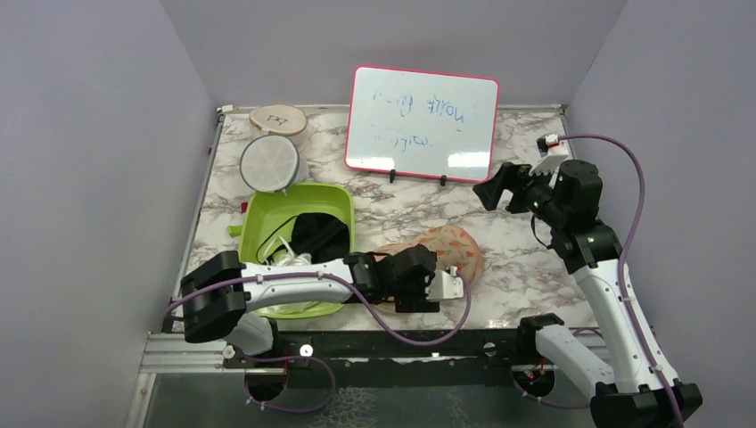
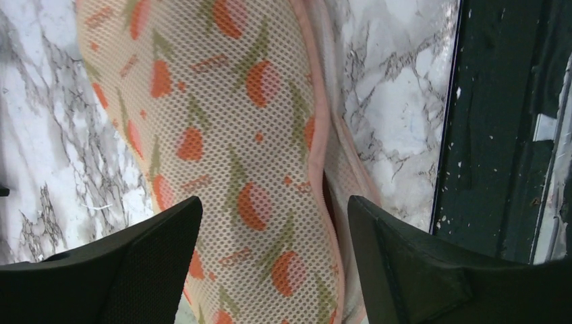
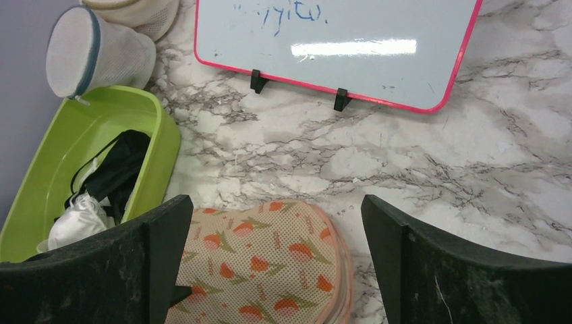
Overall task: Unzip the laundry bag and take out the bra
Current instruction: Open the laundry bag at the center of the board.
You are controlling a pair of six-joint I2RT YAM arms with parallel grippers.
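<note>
The peach-beige laundry bag (image 1: 450, 248) with orange and green leaf prints lies flat on the marble table near the front middle. My left gripper (image 1: 443, 278) hovers low over its near end. In the left wrist view the open left gripper (image 2: 275, 223) straddles the bag (image 2: 229, 135) without gripping it. A thin dark gap runs along the bag's pink edge seam. My right gripper (image 1: 499, 189) is raised at the right, open and empty. In its wrist view the right gripper (image 3: 276, 223) looks down on the bag (image 3: 270, 263). The bra is hidden.
A green tub (image 1: 337, 201) left of the bag holds a black garment (image 1: 316, 232) and a white cloth (image 1: 285, 259). A round white mesh drum-shaped bag and a beige one (image 1: 278, 119) stand behind it. A pink-framed whiteboard (image 1: 423, 125) stands at the back. The table's dark front rail (image 2: 485, 135) is close to the bag.
</note>
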